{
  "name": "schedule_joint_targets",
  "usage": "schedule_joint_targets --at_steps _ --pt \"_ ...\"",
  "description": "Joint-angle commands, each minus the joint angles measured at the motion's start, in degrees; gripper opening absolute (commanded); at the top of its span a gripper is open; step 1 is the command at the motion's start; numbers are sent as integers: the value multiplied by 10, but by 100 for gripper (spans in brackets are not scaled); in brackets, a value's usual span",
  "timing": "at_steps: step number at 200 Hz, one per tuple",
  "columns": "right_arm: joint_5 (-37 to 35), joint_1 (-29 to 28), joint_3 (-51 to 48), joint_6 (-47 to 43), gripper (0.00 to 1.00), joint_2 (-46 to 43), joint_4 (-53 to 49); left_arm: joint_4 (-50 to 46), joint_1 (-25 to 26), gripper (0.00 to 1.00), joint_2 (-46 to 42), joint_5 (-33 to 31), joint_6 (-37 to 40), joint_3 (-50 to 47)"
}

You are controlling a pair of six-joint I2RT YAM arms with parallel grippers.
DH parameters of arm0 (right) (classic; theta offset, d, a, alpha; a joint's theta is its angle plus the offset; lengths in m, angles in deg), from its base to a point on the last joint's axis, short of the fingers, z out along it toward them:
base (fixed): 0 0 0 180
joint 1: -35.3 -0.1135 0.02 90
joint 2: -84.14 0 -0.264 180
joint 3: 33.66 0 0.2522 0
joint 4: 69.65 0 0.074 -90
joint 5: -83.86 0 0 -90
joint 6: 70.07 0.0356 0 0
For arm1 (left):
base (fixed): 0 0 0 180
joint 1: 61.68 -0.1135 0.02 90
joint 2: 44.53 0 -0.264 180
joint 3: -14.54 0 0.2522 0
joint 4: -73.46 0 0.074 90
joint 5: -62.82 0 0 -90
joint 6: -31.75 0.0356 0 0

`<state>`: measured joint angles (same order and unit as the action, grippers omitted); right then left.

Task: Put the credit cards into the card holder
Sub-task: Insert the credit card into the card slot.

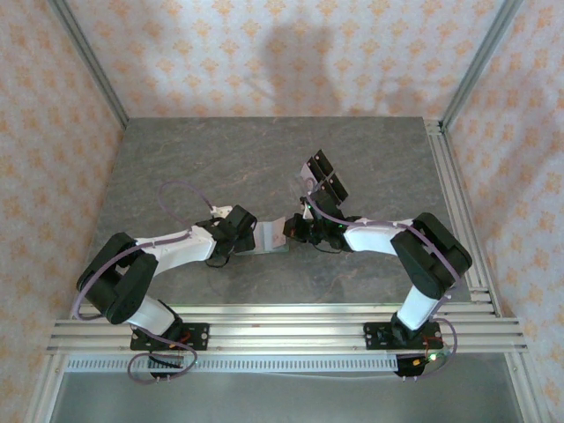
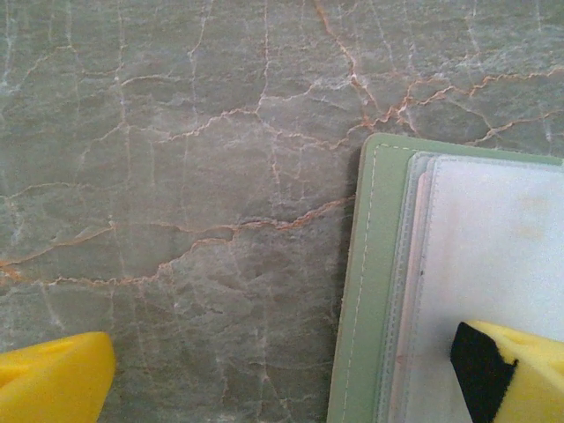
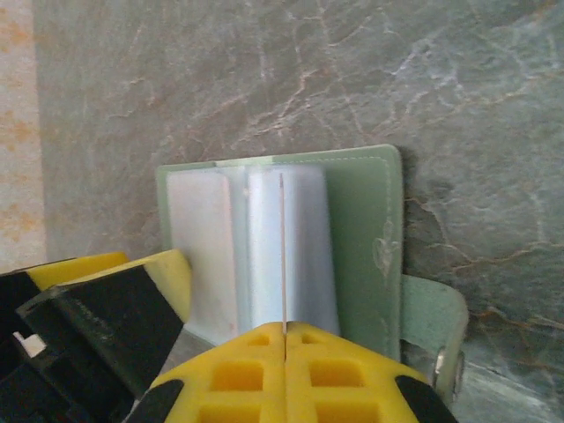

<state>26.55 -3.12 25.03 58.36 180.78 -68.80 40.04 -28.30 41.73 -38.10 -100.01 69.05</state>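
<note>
The card holder (image 3: pixel 361 229) lay open and flat near the middle of the grey marbled table (image 1: pixel 220 159), its sage-green cover down and its paler inside facing up, as two robot arms met over it from either side. The right gripper (image 3: pixel 285 352) was clamped tight on a thin card (image 3: pixel 282 247), which showed edge-on as a fine line above the holder's clear pocket (image 3: pixel 304 256). How far the card had entered the pocket could not be told. The holder's snap tab (image 3: pixel 432 317) stuck out from its outer edge, beside the right gripper. On the holder's other side, the left gripper (image 2: pixel 282 379) stood spread wide and grasped nothing. One yellow finger (image 2: pixel 520 370) rested on the holder's clear inner sleeve, and the other hung over bare table just off the holder's stitched edge. A pale pinkish strip (image 2: pixel 421 264) showed beneath that sleeve, though whether it was a second card could not be told. Beyond the holder, behind the right arm, two dark panels (image 1: pixel 328 179) stood tilted on the table, too small to identify.
</note>
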Motion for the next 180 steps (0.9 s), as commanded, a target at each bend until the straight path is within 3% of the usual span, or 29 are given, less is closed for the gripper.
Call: schedule_joint_targets --at_steps 1,180 --pt "25 2 -12 14 0 -2 64 -37 1 100 3 -23 -2 -20" --pt "53 -9 -36 56 0 76 216 -31 2 100 1 -20 -7 -28"
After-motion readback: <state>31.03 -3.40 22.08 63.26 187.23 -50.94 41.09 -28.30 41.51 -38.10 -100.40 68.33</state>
